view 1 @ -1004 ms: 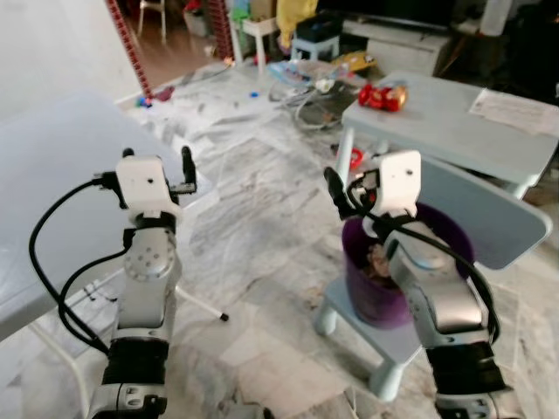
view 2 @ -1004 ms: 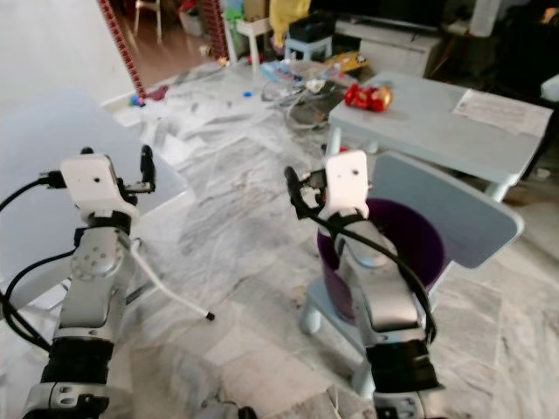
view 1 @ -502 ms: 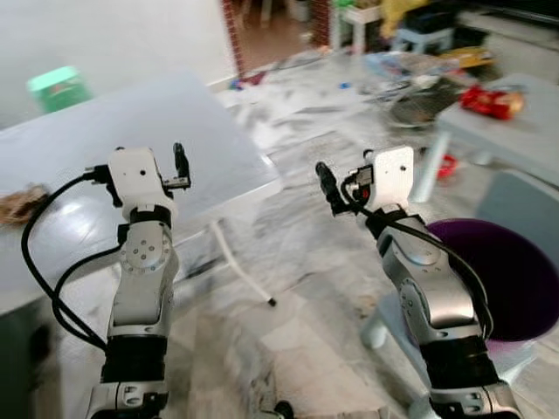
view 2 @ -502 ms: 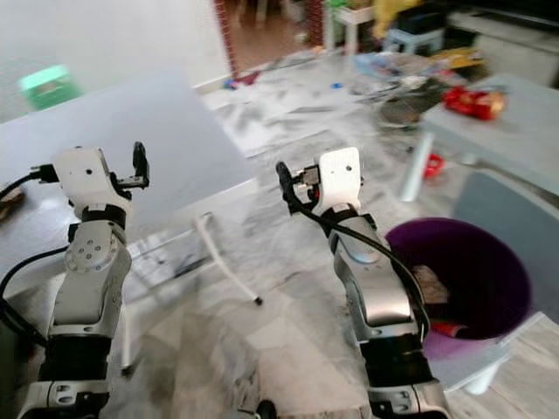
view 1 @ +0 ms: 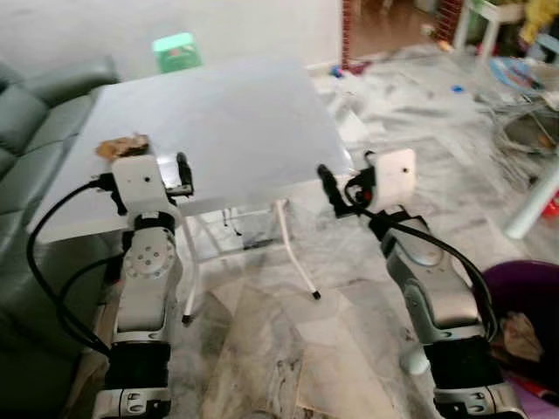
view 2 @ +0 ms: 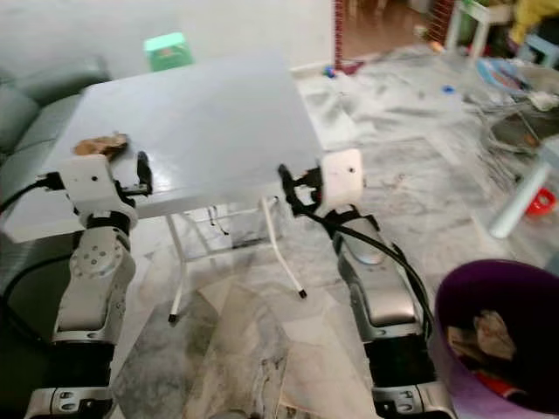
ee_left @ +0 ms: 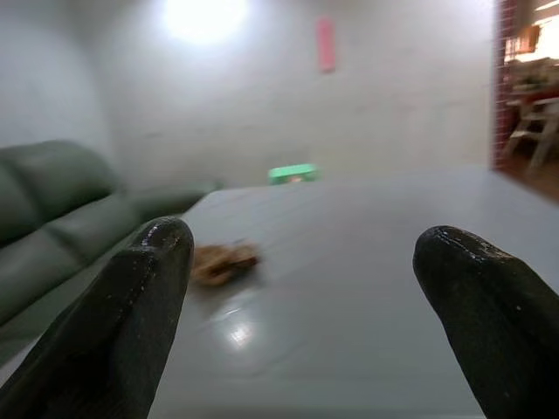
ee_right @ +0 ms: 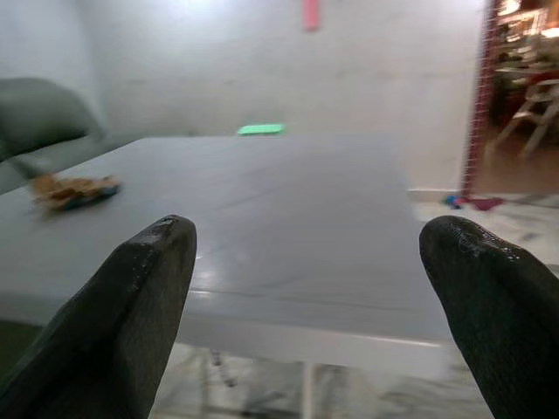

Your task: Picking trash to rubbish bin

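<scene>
Trash on the table not yet picked up; some already binned.

A crumpled wrapper (view 1: pixel 121 146) lies far-left on the grey table (view 1: pixel 227 113); left gripper (ee_left: pixel 306 288) and right gripper (ee_right: pixel 306 288) are held spread and empty; the purple bin (view 2: pixel 458 297), near right, holds scraps.

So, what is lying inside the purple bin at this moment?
Inside the purple bin lies crumpled trash, with something red near the bottom. Anything beneath that trash is covered.

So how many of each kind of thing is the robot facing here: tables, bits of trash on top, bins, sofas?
White folding table: 1
Crumpled brown trash on it: 1
Purple rubbish bin: 1
Dark green sofa: 1
Total: 4
</scene>
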You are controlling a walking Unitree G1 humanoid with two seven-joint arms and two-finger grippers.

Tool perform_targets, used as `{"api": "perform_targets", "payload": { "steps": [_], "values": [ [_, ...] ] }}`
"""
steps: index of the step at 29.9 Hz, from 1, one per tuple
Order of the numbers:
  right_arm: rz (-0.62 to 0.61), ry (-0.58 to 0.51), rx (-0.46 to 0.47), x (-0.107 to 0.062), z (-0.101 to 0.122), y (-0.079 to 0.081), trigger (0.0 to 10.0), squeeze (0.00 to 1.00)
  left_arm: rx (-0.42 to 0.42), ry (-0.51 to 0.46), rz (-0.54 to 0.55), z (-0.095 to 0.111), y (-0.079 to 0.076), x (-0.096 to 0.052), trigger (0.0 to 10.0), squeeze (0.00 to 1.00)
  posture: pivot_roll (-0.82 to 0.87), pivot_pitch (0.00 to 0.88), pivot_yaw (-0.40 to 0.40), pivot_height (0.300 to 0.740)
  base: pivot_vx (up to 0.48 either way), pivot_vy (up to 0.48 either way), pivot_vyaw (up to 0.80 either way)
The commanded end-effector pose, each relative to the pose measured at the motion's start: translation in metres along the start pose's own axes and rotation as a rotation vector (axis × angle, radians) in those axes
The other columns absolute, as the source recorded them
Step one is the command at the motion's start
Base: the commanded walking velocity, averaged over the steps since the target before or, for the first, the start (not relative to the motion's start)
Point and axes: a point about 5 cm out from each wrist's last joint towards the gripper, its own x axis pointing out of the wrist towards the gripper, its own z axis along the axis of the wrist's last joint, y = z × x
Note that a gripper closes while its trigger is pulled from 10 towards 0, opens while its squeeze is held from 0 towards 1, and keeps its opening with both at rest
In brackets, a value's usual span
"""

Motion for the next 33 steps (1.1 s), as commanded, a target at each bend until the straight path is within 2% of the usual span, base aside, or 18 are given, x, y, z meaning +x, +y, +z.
{"api": "perform_targets", "payload": {
  "steps": [1,4,11,33],
  "values": [
    [0.044,-0.023,0.018,0.0040,0.0051,0.0124,10.0,0.00,-0.002,0.022,0.031,-0.0034,0.0118,0.0000,10.0,0.00,-0.03,0.045,0.099,0.740,0.000,0.000,0.69],
    [0.044,-0.037,0.036,0.0035,0.0069,0.0127,10.0,0.00,-0.001,0.027,0.028,-0.0037,0.0119,-0.0006,10.0,0.00,-0.03,0.046,0.097,0.740,0.000,0.000,0.00],
    [0.057,-0.039,0.037,0.0026,0.0073,0.0163,10.0,0.00,-0.009,0.038,0.019,-0.0046,0.0115,0.0004,10.0,0.00,-0.03,0.050,0.092,0.740,0.000,0.381,0.00],
    [0.033,-0.051,0.008,0.0011,0.0093,0.0124,10.0,0.00,-0.011,0.079,0.013,-0.0099,0.0071,0.0015,10.0,0.00,-0.04,0.053,0.091,0.740,0.000,0.480,0.00]
  ]
}}
